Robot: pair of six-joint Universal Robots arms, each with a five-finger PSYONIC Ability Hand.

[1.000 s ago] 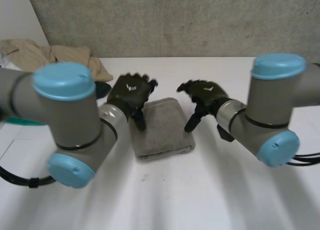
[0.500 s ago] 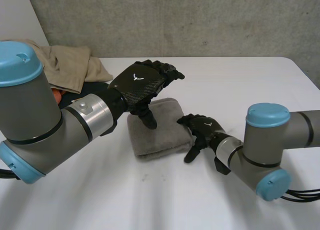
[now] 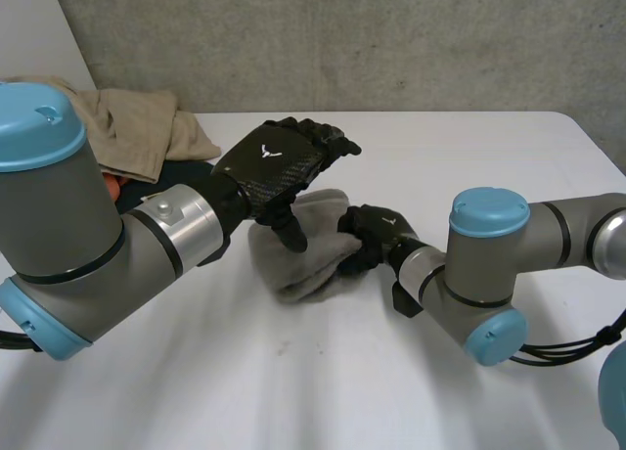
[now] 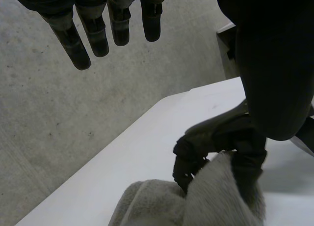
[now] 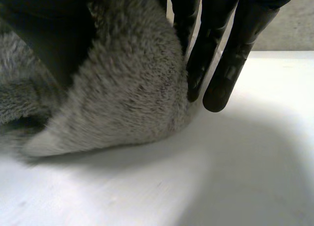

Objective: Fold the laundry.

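towel (image 3: 308, 264) on the table (image 3: 293, 382), left hand (image 3: 279, 166) above it, right hand (image 3: 370, 237) at its right edge, clothes pile (image 3: 137, 127) behind left.

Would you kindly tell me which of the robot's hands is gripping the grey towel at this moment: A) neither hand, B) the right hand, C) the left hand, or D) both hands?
B: the right hand pinches one edge of the grey towel between its thumb and fingers, while the left hand has straight fingers that grip nothing.
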